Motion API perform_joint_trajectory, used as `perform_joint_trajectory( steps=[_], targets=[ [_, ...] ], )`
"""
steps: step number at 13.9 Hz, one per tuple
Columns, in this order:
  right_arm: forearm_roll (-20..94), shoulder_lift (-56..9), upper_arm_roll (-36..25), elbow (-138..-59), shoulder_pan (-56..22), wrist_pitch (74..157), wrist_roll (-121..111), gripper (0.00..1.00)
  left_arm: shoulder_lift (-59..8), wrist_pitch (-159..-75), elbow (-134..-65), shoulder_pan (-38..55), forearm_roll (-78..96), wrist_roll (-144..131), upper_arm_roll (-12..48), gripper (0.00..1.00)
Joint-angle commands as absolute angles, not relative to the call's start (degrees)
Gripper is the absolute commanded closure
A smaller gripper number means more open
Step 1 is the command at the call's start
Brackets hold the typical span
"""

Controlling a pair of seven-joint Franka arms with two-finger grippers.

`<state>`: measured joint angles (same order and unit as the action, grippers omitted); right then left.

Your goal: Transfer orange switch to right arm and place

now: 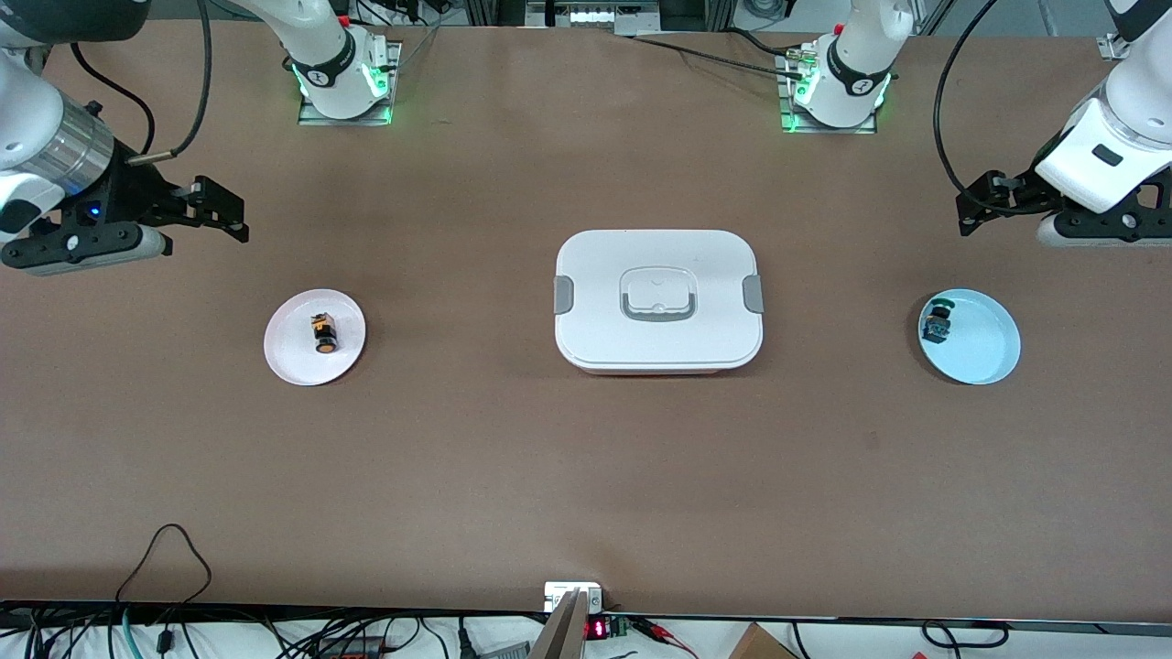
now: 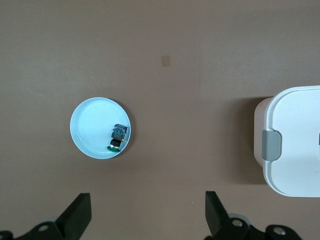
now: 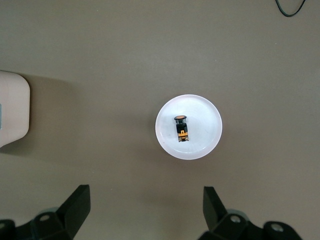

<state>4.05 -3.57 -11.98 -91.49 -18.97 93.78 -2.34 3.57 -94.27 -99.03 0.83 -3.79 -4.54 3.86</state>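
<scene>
The orange switch (image 1: 322, 333) lies on its side on a small white plate (image 1: 293, 359) toward the right arm's end of the table. It also shows in the right wrist view (image 3: 182, 129) on the plate (image 3: 205, 120). My right gripper (image 1: 224, 212) hangs open and empty over bare table beside that plate; in its own view (image 3: 146, 205) nothing lies between the fingers. My left gripper (image 1: 972, 203) hangs open and empty over bare table at the left arm's end, and its own view (image 2: 148, 210) shows the same.
A black switch with green-blue parts (image 1: 938, 320) sits on a light blue plate (image 1: 984, 343), seen too in the left wrist view (image 2: 118, 137). A white lidded box (image 1: 657, 300) with grey clasps stands at the table's middle. Cables run along the table's edge nearest the front camera.
</scene>
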Motion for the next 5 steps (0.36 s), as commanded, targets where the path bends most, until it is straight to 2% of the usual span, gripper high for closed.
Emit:
perform_joint_trajectory(
  steps=[1,5],
  targets=[
    [3.34,-4.57,-11.87,-88.95,-19.16,92.11,-1.77,0.0,3.69,-92.11,-98.0,1.14,-2.99,-5.1,3.6,0.0],
    [3.78,-4.75,-12.04,-88.07,-18.72,92.02,-2.28,0.0,3.69,-92.11,-98.0,1.14,-2.99,-5.1,3.6,0.0]
  ],
)
